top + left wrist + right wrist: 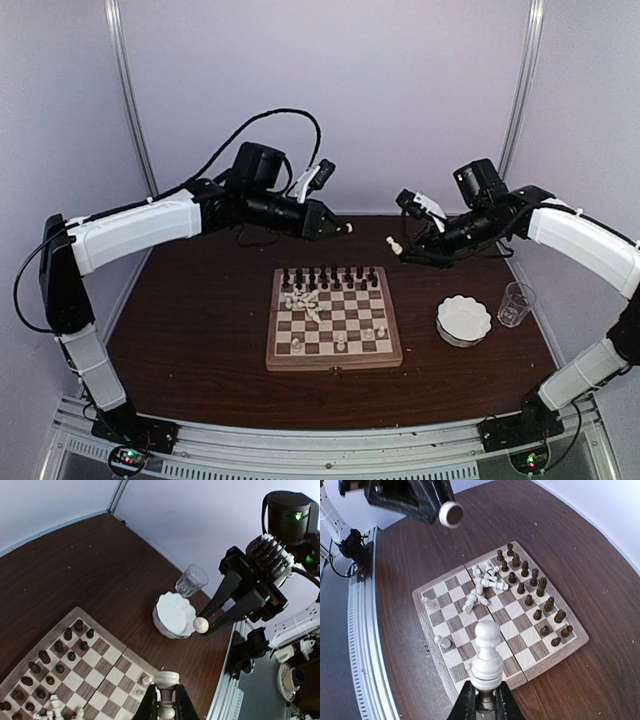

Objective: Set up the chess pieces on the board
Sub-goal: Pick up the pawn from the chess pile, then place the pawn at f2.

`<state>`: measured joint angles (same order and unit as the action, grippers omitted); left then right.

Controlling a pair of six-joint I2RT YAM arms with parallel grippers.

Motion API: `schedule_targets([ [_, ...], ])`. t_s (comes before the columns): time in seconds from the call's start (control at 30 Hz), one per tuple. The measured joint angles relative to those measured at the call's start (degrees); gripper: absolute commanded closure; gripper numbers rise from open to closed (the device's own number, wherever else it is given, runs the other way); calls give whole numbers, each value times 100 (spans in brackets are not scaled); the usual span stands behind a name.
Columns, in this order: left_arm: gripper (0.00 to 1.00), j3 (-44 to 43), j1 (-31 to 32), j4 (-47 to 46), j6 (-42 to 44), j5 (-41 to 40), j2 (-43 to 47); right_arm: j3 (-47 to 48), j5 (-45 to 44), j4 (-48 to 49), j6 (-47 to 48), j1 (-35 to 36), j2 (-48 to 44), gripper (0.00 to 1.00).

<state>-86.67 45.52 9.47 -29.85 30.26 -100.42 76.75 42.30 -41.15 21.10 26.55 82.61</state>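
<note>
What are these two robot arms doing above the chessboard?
The left gripper is shut on a white piece and the right gripper on a second white piece, both held up in the air. On the board, the dark pieces stand in two rows at the far edge. More white pieces lie in a heap, and only a few white ones stand on the near rows.

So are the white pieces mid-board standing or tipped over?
Tipped over: the heaped white pieces lie on their sides in a jumble.
</note>
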Motion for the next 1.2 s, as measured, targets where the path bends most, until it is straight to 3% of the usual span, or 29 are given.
schedule_targets([
  [0.1,98,-1180,37,1832,660,-216,-382,-494,-275,2,166,-59,-240,94],
  [0.23,98,-2236,142,3600,1222,-553,-1064,-903,-525,94,282,-262,-426,94],
  [0.47,98,-3486,553,5547,1727,-1075,-2382,-1331,-804,424,328,-601,-688,94],
  [0.8,98,-4513,1023,6566,1930,-1558,-3508,-1497,-863,654,400,-1008,-754,94],
  [1.2,98,-5062,1119,6688,1930,-1659,-4221,-1528,-863,741,420,-1117,-809,93],
])
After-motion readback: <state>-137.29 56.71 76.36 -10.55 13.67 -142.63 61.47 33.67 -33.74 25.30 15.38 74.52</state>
